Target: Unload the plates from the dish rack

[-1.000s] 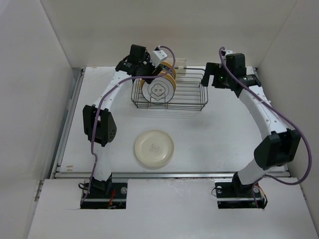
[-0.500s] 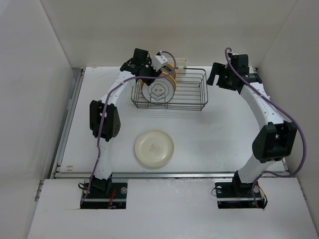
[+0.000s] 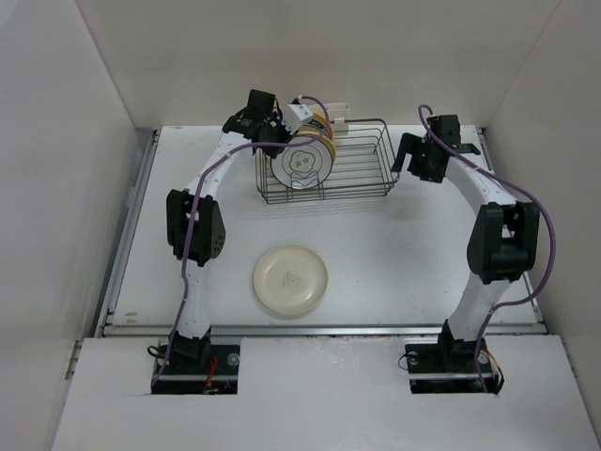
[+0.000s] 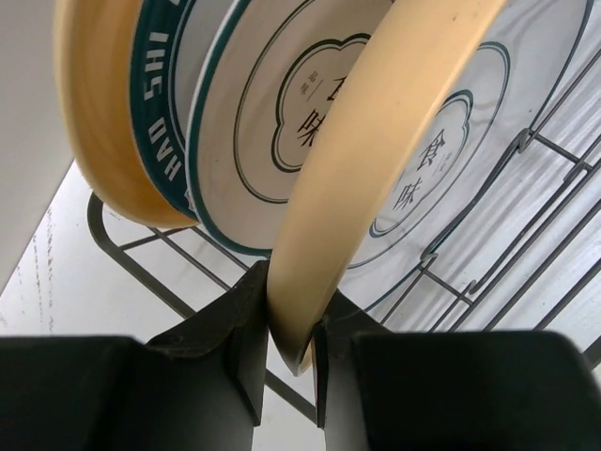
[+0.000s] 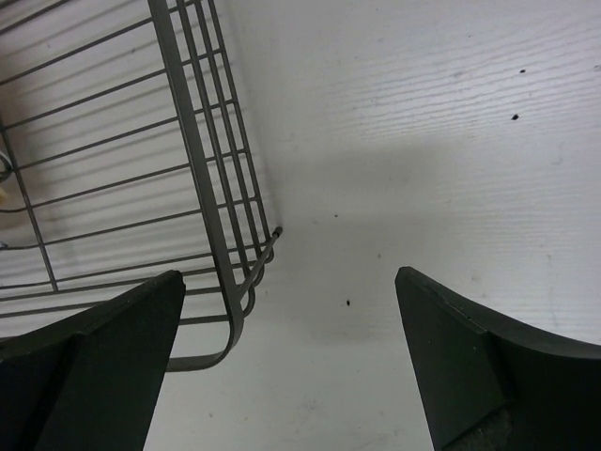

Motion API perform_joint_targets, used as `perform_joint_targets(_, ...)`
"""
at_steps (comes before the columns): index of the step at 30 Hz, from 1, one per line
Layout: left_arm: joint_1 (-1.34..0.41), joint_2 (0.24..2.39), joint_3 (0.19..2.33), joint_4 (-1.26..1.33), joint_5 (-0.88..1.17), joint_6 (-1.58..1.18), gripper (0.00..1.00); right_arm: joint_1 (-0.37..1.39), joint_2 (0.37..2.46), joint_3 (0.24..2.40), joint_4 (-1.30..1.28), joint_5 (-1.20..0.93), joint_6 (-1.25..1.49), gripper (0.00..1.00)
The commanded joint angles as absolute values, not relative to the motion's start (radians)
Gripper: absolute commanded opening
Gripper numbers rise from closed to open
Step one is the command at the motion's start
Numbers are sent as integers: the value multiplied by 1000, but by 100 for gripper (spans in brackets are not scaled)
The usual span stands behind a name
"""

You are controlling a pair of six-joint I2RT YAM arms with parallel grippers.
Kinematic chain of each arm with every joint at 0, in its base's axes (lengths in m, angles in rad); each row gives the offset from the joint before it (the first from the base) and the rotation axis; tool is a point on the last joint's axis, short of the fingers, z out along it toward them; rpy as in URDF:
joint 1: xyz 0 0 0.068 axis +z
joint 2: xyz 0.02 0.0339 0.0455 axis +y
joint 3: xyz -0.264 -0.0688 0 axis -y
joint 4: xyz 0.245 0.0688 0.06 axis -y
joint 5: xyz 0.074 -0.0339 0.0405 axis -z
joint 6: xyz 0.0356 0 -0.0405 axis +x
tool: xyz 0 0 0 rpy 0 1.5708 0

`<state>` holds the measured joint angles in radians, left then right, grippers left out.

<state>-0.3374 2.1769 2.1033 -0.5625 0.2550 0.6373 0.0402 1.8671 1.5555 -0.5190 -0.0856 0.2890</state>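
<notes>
The left gripper (image 4: 291, 329) had narrowed from half spread to a pinch on the rim of a yellow-orange round plate (image 4: 376, 141). That plate stood upright among the other plates (image 4: 244, 113) in the dark wire dish rack (image 3: 362, 164), which had slid slightly rightward. The right gripper (image 5: 289, 287) hung fully spread beside the rack's end. With a cream plate (image 3: 291, 280) already on the white table (image 3: 423, 263), a second lift looked ready.

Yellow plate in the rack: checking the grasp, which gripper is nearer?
Left. The left gripper grips the yellow plate by its rim; the right gripper hangs open beside the dish rack.
</notes>
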Motion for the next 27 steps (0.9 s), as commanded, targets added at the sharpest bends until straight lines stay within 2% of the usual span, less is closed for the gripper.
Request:
perform_joint_targets(1,-313,2031,2184,-644,363,548,0,43,1882,1559,-451,-127,290,100)
perform_joint_targets(4,-287,2003,2204,-644,425,494,0,43,1904,1559,-431,-155,290,96)
perform_joint_targets(7,-276,1971,2204,-644,468,483,0,43,1927,1559,-422,-198,290,86)
perform_joint_targets(8,-276,1971,2204,-658,489,483,0,43,1927,1559,-422,-198,290,79)
perform_joint_targets(10,-276,1962,2204,-687,500,511,0,43,1939,1559,-422,-221,290,75)
perform_joint_targets(17,-310,2029,2109,-663,381,597,0,43,1948,1549,-413,-221,290,75)
perform_joint_targets(21,-310,2054,2098,-537,284,506,0,43,1928,1540,-413,-210,290,75)
perform_joint_targets(27,-310,2008,2098,-471,299,482,0,43,1910,1531,-413,-210,281,75)
